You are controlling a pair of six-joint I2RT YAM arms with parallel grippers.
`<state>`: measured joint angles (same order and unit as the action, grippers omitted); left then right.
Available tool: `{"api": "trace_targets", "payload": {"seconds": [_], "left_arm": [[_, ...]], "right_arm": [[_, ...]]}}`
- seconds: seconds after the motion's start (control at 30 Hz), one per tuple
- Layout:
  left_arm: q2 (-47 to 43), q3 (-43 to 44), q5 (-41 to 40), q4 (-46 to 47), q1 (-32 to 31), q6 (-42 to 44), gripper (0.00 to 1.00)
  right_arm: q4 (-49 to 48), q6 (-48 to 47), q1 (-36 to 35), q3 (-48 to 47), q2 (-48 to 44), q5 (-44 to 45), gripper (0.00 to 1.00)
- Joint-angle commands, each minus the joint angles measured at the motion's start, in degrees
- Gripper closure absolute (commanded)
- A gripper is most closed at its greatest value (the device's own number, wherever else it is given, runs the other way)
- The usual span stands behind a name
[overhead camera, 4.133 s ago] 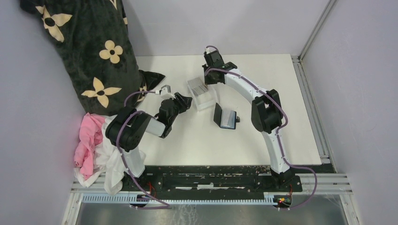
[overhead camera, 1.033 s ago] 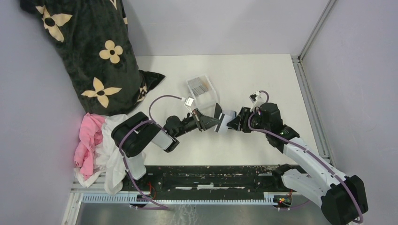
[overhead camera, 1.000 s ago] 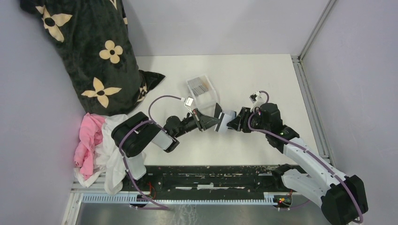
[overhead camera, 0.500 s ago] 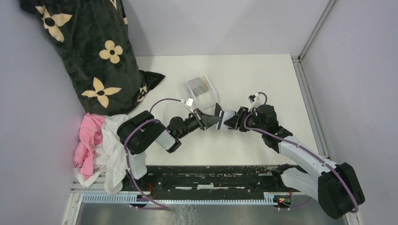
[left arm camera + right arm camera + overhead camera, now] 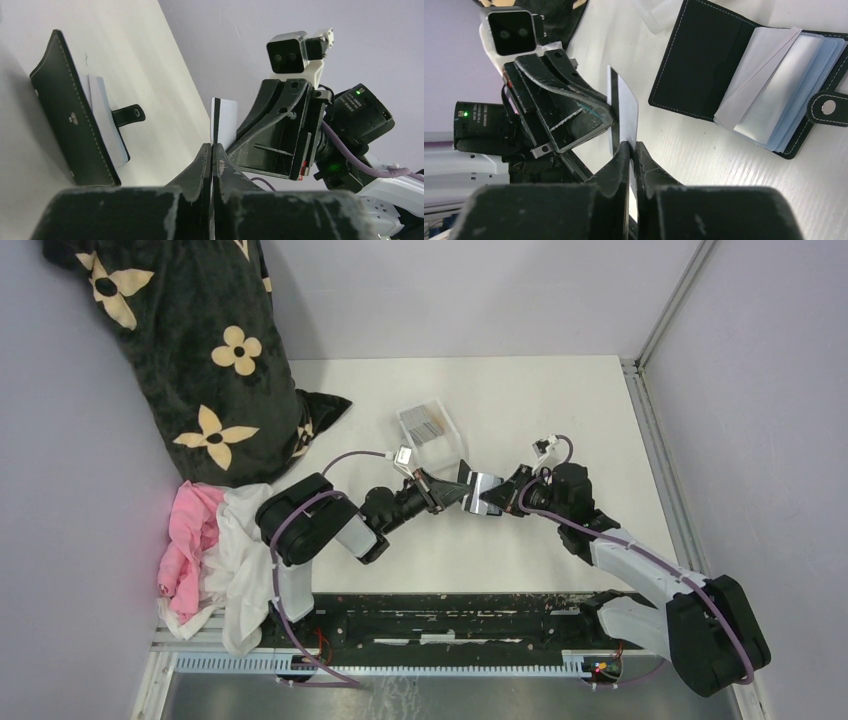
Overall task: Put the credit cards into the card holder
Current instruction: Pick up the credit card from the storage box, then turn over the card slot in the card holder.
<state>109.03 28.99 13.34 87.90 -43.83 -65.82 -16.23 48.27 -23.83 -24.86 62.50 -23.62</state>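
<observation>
My left claw (image 5: pixel 212 150) is clamping one card (image 5: pixel 225 120) upright by its lower edge. My right claw (image 5: pixel 629 147) is pinching the same card from the opposite side. I am judging this a handover, letting the right claw turn the card toward the slots. The card holder (image 5: pixel 704 65) is lying open on the counter (image 5: pixel 560 410) just beneath, its clear sleeves fanning up. The remaining cards (image 5: pixel 428 420) are sitting in the clear tray (image 5: pixel 447 443) just behind. Both claws are crowding over the holder, and the loose sleeves may be obstructing entry.
</observation>
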Motion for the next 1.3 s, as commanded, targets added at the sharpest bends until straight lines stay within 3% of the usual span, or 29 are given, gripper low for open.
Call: {"api": "trace_targets", "payload": {"seconds": [0.0, 0.13, 0.27, 0.5, 1.0, 1.27], "left_arm": [[1.1, 2.1, 0.8, 11.2, -0.6, -3.2, 0.95], [3.0, 1.4, -1.0, 11.2, 0.6, -4.4, 0.64], [3.6, 0.9, -1.7, 9.4, 1.4, -3.0, 0.56], [1.6, 1.5, -2.9, 0.2, 1.7, 2.2, 0.57], [-4.2, 3.4, -5.1, -20.7, 1.9, 14.7, 0.60], [-2.9, 3.5, -5.1, -22.2, 2.0, 16.4, 0.61]], "right_arm": [[-8.7, 2.7, 0.8, 1.4, 0.9, -2.3, 0.99], [-5.1, 1.5, 2.0, 0.8, -0.9, -1.9, 0.99], [4.2, -2.9, 2.2, -1.8, -3.3, 2.0, 0.99], [15.3, -9.2, 2.3, -6.5, -0.6, 10.4, 0.99], [19.3, -13.6, 2.3, -13.5, 10.9, 19.6, 0.99], [19.1, -13.5, 2.5, -15.1, 14.8, 20.7, 0.99]]}}
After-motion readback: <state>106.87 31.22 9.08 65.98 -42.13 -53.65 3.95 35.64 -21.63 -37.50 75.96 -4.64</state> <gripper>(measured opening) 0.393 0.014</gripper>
